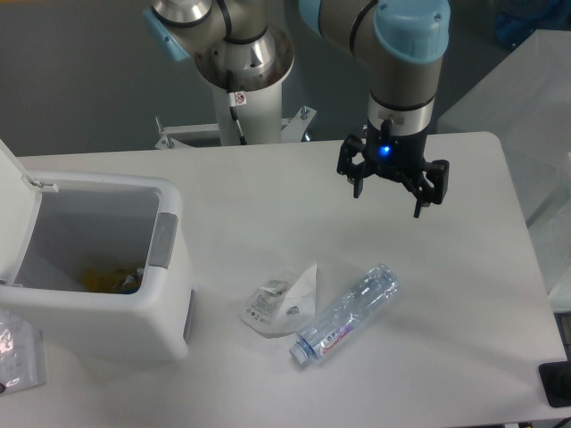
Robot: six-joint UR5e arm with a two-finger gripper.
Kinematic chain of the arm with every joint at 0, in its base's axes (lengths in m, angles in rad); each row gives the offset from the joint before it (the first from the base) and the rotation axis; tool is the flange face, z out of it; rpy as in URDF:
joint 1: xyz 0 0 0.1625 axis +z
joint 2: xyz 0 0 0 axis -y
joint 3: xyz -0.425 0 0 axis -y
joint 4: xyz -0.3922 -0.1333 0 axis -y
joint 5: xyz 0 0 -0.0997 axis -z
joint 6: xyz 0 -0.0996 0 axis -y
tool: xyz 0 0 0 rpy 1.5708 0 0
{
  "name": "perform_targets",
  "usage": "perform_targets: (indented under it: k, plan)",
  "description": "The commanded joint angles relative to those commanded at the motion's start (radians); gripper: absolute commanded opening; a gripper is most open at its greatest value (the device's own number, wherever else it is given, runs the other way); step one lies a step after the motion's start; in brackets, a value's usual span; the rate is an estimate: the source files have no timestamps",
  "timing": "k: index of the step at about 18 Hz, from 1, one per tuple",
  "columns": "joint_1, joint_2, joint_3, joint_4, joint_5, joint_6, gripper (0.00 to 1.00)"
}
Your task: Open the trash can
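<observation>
My gripper [389,190] hangs above the table [482,267] with its fingers [419,203] spread wide and nothing between them — a blue light glows on the wrist. At about seven o'clock from it, lower on the table, lies a clear plastic bottle [344,314], a crumpled wrapper [282,302] just beside it. Far off toward eight o'clock stands the trash can [100,276] — lid [16,209] tipped up, inside showing, grey button [161,242] on its near wall.

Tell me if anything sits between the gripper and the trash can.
Nothing visible does. The open gripper hangs above bare table, apart from the trash can, whose lid is already up. The wrapper and bottle lie nearer the camera, off that line.
</observation>
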Motion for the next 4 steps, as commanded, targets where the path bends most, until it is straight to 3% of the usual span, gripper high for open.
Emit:
perform_targets:
  k: [4]
  plan:
    - [-0.002, -0.020, 0.003, -0.011, 0.032, 0.002, 1.00]
